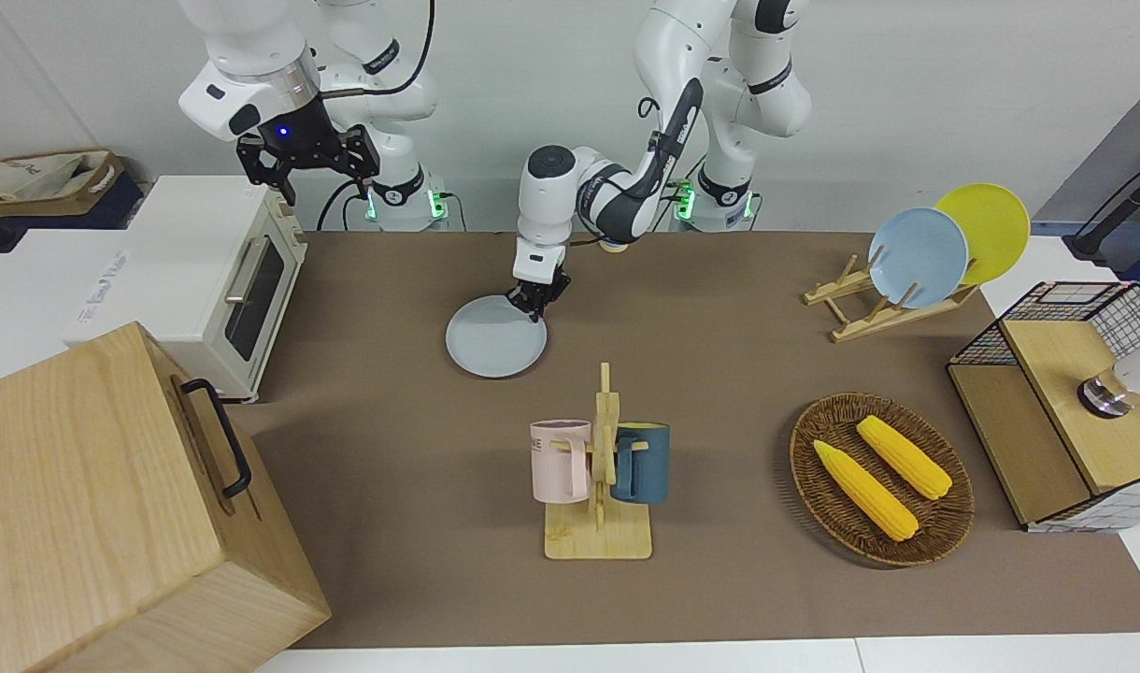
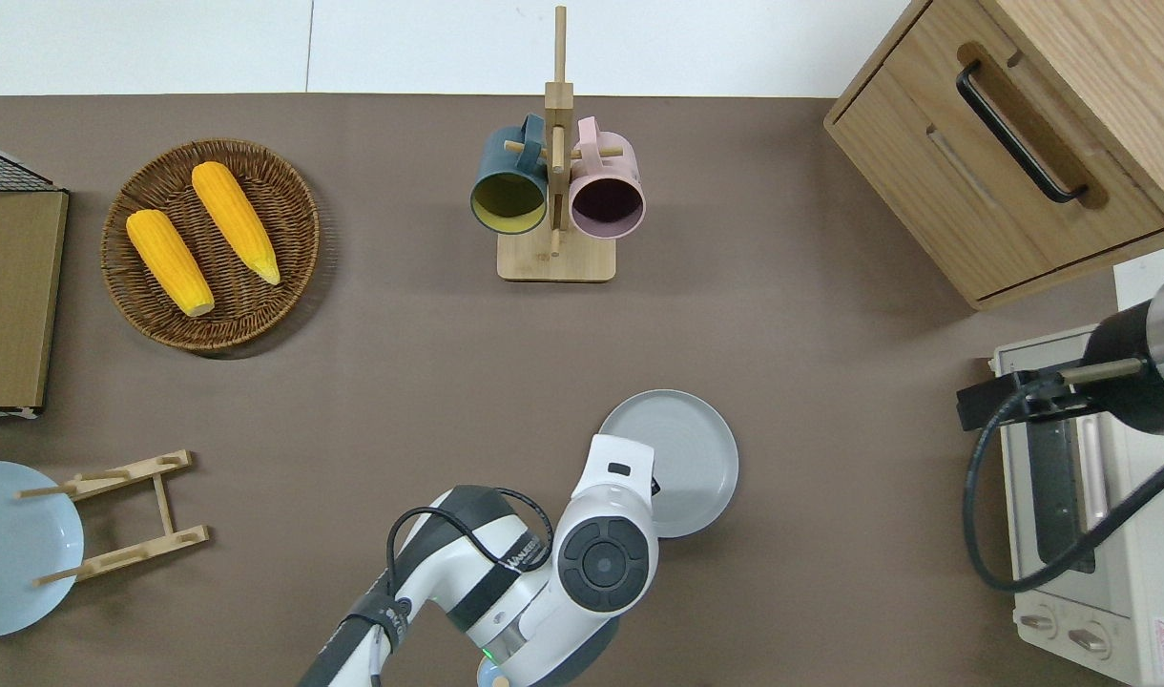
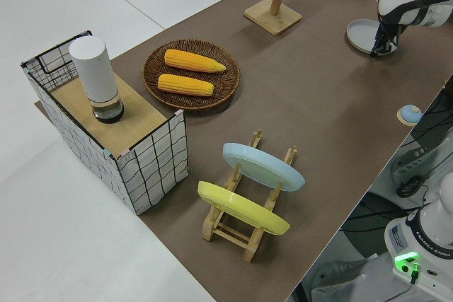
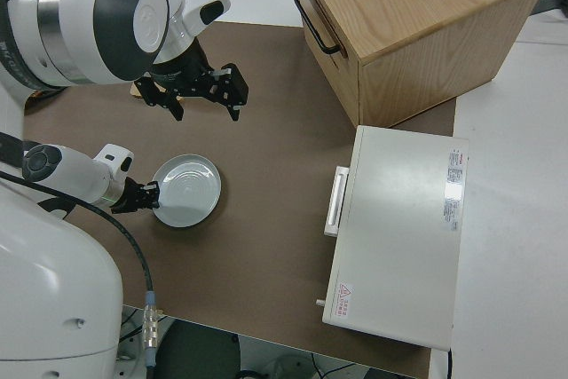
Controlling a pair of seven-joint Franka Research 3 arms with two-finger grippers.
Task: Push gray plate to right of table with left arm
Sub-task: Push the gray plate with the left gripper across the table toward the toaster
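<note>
Table [image 1: 719,579]: long brown top, crowded at both ends. Wooden drawer cabinet [image 1: 112,505] and white toaster oven [image 1: 215,280] sit at the right arm's end; wire crate [image 1: 1065,421], wicker basket [image 1: 883,479] with two corn cobs, and a wooden dish rack [image 1: 869,308] holding a sky-blue plate [image 1: 918,256] and a yellow plate [image 1: 986,229] sit at the left arm's end.

Left arm [image 1: 617,192]: reaches low across the middle of the table, wrist bent down. Right arm parked; right gripper [image 1: 306,157] hangs with its fingers spread apart, holding nothing.

Mug tree [image 1: 600,467], pink and blue mugs on it, stands mid-table, farther from the robots than the plate.

Gray plate [image 1: 496,336]: lies flat, face up, roughly mid-table, a little toward the right arm's end and nearer the robots than the mug tree. Round, so no long axis and no heading to speak of; the rim looks level all round.

Left gripper [image 1: 533,301]: tips down at the plate's rim, on the edge toward the left arm's end and nearer the robots. It seems to touch the rim. The fingers are closed.

Progress, my reading: contact made, push at its end. A wide bare stretch of brown top lies between the plate and the toaster oven. None of the travel toward the right arm's end looks left to do.
</note>
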